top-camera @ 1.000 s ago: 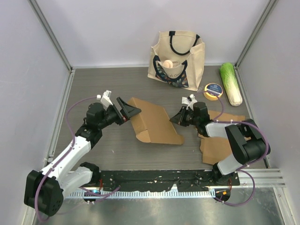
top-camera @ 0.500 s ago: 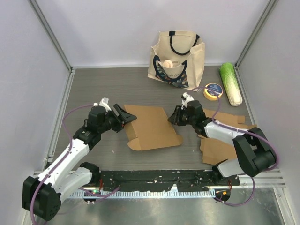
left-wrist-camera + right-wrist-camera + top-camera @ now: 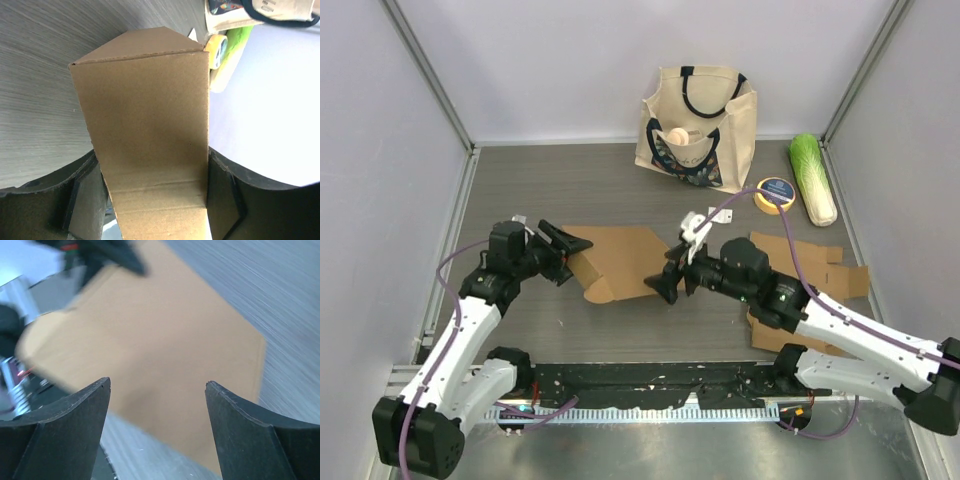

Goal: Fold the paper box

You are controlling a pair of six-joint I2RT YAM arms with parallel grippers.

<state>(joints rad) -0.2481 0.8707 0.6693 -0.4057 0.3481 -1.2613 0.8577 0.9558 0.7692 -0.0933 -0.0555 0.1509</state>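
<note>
The paper box (image 3: 625, 260) is a flat brown cardboard blank held up over the table by my left gripper. My left gripper (image 3: 576, 251) is at its left end, shut on a raised flap there. In the left wrist view the cardboard (image 3: 145, 100) fills the whole gap between the two black fingers (image 3: 82, 190), and the gripper (image 3: 155, 172) grips it edge to edge. My right gripper (image 3: 666, 272) hovers at the box's near right corner, open. In the right wrist view the blurred cardboard (image 3: 165, 330) lies below the right gripper (image 3: 157, 390), with nothing between its fingers.
A cream tote bag (image 3: 698, 120) stands at the back. A yellow and blue round tin (image 3: 775, 193) and a green cabbage (image 3: 813, 178) lie back right. More flat cardboard (image 3: 810, 258) lies under the right arm. Grey enclosure walls close both sides.
The left gripper narrowed onto the box's left flap and drew the box left. The right gripper opened, let go of the box's right edge and swung left and nearer.
</note>
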